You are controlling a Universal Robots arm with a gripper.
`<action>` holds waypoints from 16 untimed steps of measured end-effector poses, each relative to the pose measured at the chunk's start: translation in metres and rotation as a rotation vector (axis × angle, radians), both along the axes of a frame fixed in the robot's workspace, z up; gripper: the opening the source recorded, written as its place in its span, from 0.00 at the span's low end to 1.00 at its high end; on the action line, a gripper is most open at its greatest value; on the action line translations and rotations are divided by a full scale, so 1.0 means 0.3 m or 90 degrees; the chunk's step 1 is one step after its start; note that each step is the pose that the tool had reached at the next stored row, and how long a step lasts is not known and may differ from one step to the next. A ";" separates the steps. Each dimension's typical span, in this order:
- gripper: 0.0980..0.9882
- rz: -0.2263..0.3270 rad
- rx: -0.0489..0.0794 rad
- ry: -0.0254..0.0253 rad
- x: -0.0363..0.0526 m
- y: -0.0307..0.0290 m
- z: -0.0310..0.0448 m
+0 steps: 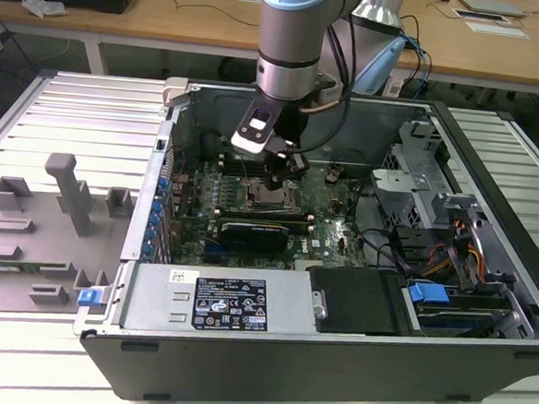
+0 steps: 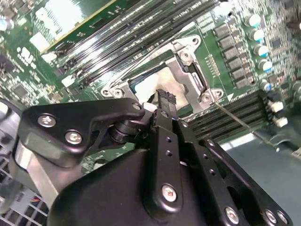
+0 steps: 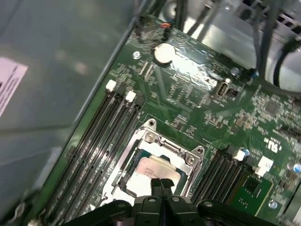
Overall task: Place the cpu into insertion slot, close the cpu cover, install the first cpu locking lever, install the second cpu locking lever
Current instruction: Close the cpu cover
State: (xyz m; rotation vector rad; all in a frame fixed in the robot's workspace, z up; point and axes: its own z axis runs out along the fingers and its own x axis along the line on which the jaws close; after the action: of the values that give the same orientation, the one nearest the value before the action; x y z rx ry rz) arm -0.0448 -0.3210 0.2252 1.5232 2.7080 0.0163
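The gripper [image 3: 160,184] is sitting closest to the lens in both wrist views, its black fingers [image 3: 155,186] pressing together with nothing seen between them. The tips are hanging right over the slot [image 1: 272,196], at one edge of it; I cannot tell whether they are touching it.

The cpu [image 3: 149,168] is lying inside the slot, its pale top showing through the square opening of the cover [image 3: 164,149]. The cover appears to be lying flat on the slot, framing the cpu on all visible sides.

In the second wrist view a thin wire lever [image 2: 235,120] is running out from one corner of the slot and crossing the dark memory bank [image 2: 244,106] beside it. Whether it is latched is not clear.

More long memory banks [image 3: 101,141] are flanking the slot on the opposite side, and a coin cell [image 3: 163,53] is shining on the green board [image 3: 197,94] well beyond the slot.

In the exterior view the arm [image 1: 295,37] is reaching down into the open case [image 1: 333,354], directly above the slot.
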 end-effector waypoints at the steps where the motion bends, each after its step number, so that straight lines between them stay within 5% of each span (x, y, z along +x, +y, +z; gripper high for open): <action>1: 0.01 0.021 -0.002 0.0000 0.000 0.000 0.000; 16: 0.01 0.254 -0.025 0.0002 0.000 0.000 0.000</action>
State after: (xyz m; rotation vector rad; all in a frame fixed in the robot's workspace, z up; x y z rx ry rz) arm -0.0448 -0.3210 0.2251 0.9503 2.9409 -0.0269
